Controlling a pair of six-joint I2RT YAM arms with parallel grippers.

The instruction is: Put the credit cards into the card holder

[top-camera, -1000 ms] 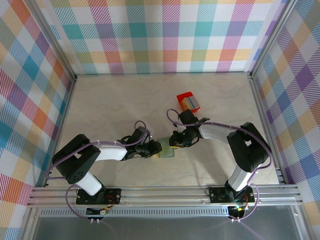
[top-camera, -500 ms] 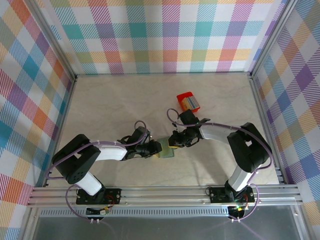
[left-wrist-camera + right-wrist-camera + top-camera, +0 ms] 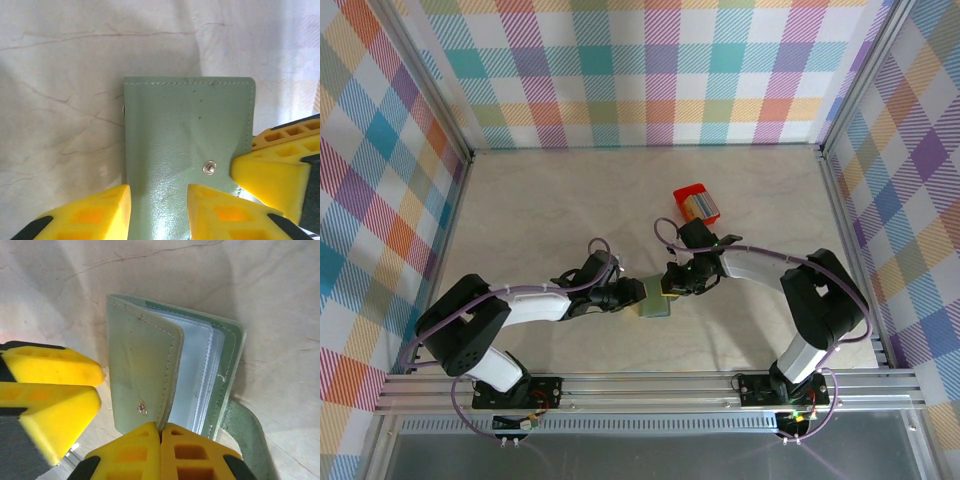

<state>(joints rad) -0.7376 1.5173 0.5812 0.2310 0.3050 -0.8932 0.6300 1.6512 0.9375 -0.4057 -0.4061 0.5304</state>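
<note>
1 grey-green card holder (image 3: 140,360), half open

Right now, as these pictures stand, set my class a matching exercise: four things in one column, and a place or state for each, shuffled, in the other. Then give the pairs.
Things
1. holder
2. red box
3. left pincer
4. right pincer

Places and states
A. fingers apart
B. lies farther back, apart from the holder
C. partly open, clear sleeves showing
D. shut on the holder's front flap

Pairs: 1-C, 2-B, 3-A, 4-D
</note>
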